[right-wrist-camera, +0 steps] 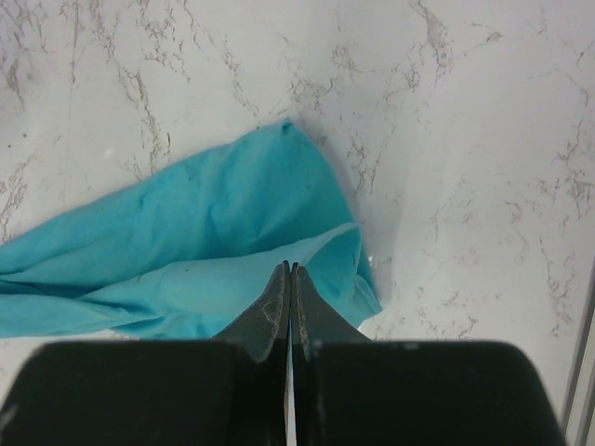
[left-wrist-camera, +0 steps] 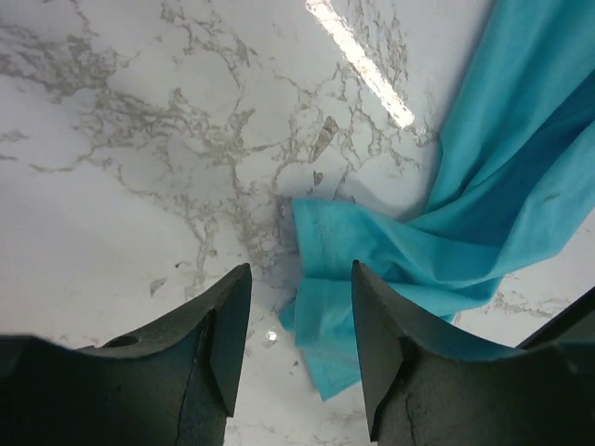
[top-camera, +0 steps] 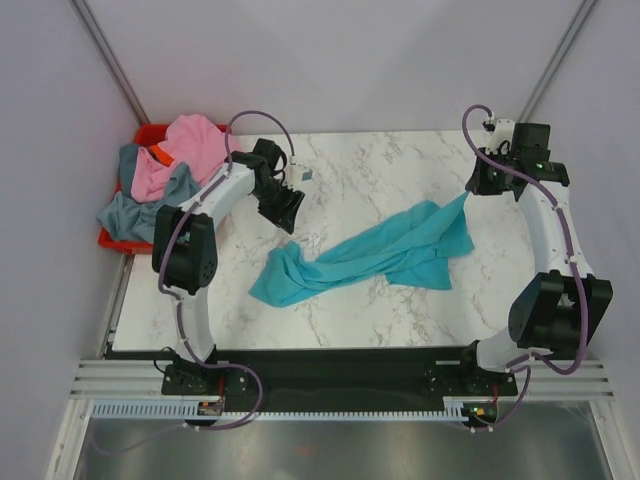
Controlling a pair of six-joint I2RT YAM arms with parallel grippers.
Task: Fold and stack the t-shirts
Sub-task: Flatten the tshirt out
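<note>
The white marble-patterned tabletop (top-camera: 360,170) fills most of the top view, and a bright teal cloth t-shirt (top-camera: 370,255) lies across its middle. The shirt is twisted into a long, crumpled band that runs from a bunched end at lower left up to a pointed corner at upper right. At the tabletop's far left corner stands a red plastic bin (top-camera: 148,133) heaped with more shirts. A soft pink t-shirt (top-camera: 192,145) lies on top, a grey-blue t-shirt (top-camera: 125,215) spills over the bin's near wall, and a small orange patch (top-camera: 160,155) shows between the two. The white left arm (top-camera: 215,195) reaches inward from the left side, and the white right arm (top-camera: 548,220) bends up along the right edge. The left claw (left-wrist-camera: 300,271) is released, its two dark fingers spread apart. It hangs over bare marble just at the shirt's lower-left end, with a corner of teal cloth showing between the fingers and below them. The right claw (right-wrist-camera: 289,271) is clenched, its fingers pressed flat together with the tips on the hem at the shirt's upper-right end. Teal cloth is pinched between them.
</note>
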